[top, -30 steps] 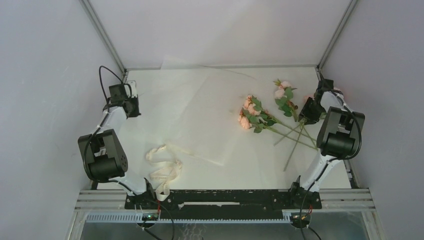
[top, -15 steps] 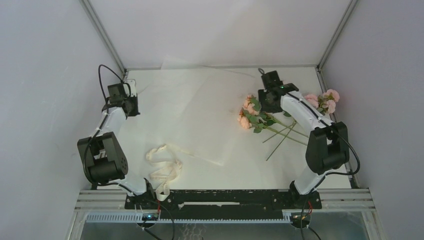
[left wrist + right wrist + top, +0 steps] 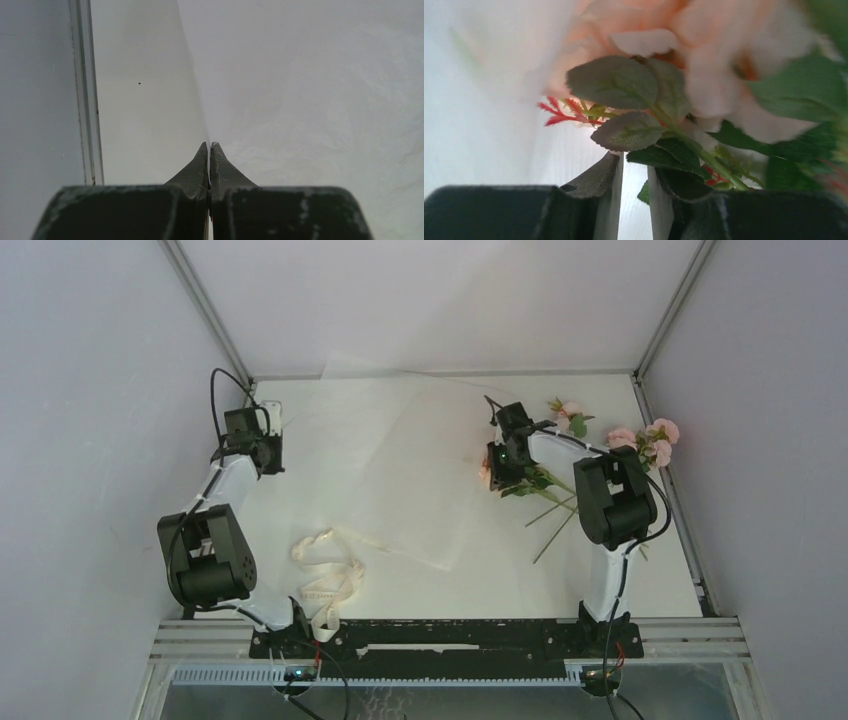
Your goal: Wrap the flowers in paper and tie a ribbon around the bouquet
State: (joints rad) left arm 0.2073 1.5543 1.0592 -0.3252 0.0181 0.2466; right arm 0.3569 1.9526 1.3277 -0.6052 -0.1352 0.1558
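Pink flowers (image 3: 527, 483) at paper (image 3: 400, 470) right edge: gathering step. Right claw (image 3: 634, 162) slightly apart among leaves, nothing visibly pinched. Left claw (image 3: 209, 146) closed at paper edge. Next: grip stems, drag onto paper.

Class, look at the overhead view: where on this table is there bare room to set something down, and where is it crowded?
Free: the near strip of table between the ribbon and the stems of the flowers, and the middle of the paper. Crowded: the far right, where blooms, leaves and the right end effector bunch together.
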